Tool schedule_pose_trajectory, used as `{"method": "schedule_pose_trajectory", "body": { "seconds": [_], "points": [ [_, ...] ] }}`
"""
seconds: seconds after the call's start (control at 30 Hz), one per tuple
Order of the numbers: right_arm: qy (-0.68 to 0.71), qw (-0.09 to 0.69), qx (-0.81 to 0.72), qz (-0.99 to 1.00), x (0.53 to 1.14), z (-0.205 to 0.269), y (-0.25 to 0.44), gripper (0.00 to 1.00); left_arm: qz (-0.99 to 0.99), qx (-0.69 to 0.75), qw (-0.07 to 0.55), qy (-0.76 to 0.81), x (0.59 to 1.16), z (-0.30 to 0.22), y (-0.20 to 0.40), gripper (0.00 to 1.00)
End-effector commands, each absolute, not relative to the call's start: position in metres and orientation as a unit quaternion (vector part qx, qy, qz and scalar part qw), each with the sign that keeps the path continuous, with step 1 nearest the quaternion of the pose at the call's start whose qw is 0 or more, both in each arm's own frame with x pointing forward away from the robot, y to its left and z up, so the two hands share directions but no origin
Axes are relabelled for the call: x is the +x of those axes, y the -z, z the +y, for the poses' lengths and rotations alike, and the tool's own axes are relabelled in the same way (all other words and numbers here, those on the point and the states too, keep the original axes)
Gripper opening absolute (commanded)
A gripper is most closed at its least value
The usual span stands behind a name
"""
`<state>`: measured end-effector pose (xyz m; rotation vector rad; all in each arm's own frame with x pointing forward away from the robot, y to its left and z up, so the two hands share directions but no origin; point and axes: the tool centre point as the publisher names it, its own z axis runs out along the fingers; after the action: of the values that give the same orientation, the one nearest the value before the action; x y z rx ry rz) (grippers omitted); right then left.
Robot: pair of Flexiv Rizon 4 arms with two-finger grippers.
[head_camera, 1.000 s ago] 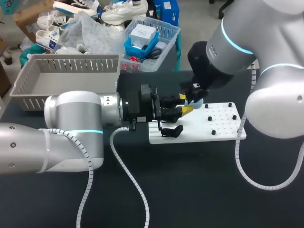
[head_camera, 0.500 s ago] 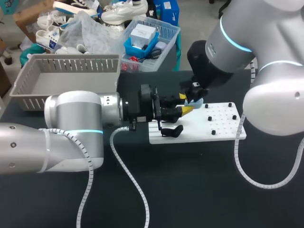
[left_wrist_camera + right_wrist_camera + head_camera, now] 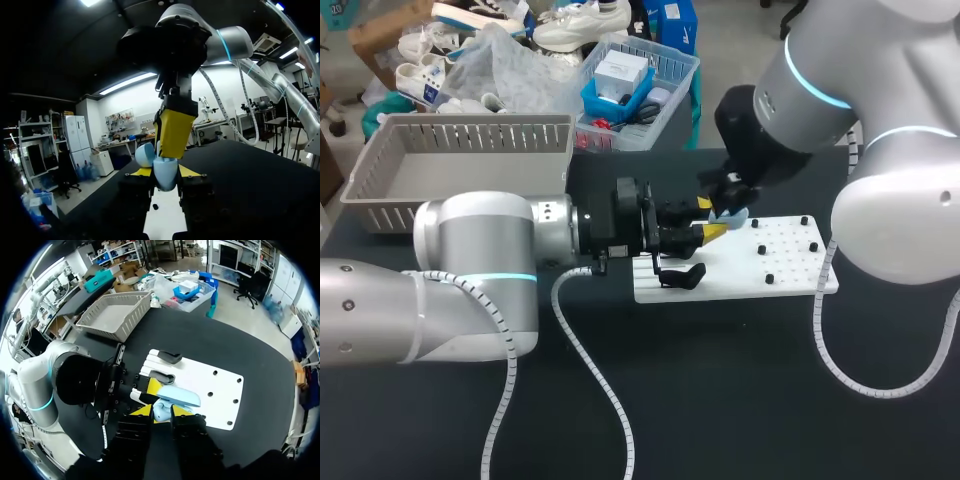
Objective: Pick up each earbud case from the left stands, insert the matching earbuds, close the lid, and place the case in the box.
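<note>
Basket: the grey basket [image 3: 470, 132] sits at ten o'clock on the tabletop [image 3: 720, 400]. We see no case inside it, so we judge nothing has been delivered.
Stands: three black stands [image 3: 680, 275] sit at the nine o'clock end of the white board [image 3: 790, 262], and at least two look bare.
Case: the pale blue case [image 3: 177, 396] is off its stand, in the air over the board's twelve o'clock edge, between our two hands. In the right wrist view its lid stands open.
Earbuds: we cannot tell whether they are seated in the case.
Done: one case has been lifted and brought to both hands.
Left to do: by our reading, closing the lid and carrying the case to the basket at ten o'clock.
Left arm: it comes in from nine o'clock, low and nearly level, pointing toward three o'clock. Our left hand [image 3: 166, 171] is narrow, with a yellow tip pressed to each side of the case's lower half.
Right arm: it comes in from two o'clock and bends steeply down over the board. Our right hand [image 3: 162, 411] is narrow too. It points down onto the case, with the blue body between its tips and seemingly touched by both.
</note>
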<state>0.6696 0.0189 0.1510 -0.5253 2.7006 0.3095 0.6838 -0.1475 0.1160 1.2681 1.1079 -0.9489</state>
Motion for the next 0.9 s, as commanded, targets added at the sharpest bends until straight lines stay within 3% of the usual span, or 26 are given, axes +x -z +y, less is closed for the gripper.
{"method": "schedule_pose_trajectory", "body": {
  "seconds": [0.03,0.9],
  "points": [
    [-0.109,0.185,-0.186,0.959,0.6703,0.0176,-0.1511,0.22,0.472,0.539,0.570,0.403,0.6828,-0.1475,-0.1163,0.00],
    [-0.105,0.188,-0.181,0.960,0.6657,0.0150,-0.1597,0.27,0.472,0.539,0.570,0.403,0.6828,-0.1475,-0.1163,0.00]
  ]
}}
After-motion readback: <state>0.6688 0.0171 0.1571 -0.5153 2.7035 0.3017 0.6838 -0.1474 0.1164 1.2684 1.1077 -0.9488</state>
